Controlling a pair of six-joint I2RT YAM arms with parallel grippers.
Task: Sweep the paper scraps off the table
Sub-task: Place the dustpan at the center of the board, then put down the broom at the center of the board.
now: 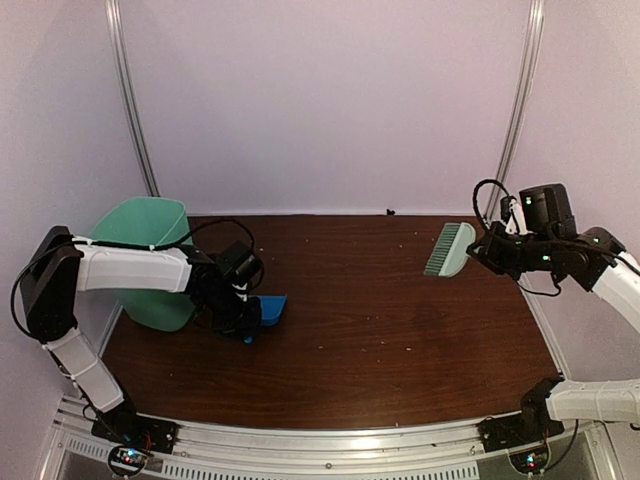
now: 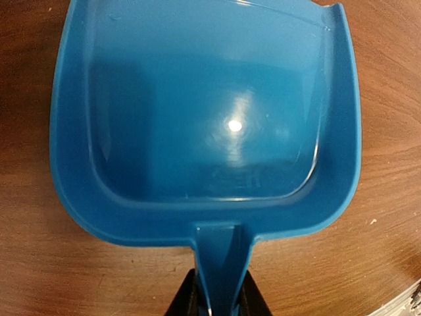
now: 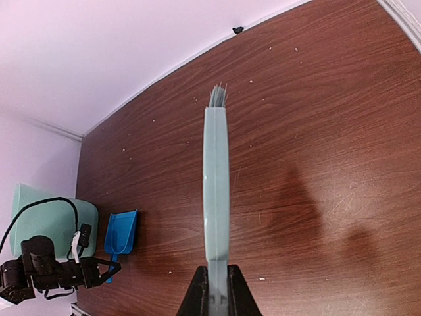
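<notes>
Paper scraps [image 3: 270,48]: tiny pale flecks only, strewn across surface [image 1: 400,330].
Right pincer [image 3: 216,296] pinches brush [image 3: 216,184], aloft; left pincer [image 2: 220,299] pinches empty dustpan [image 2: 204,118], well apart. Risk: brisk stroke flicks flecks past pan, off edge.

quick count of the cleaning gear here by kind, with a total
blue dustpan: 1
pale green hand brush: 1
mint-green bin: 1
total: 3
</notes>
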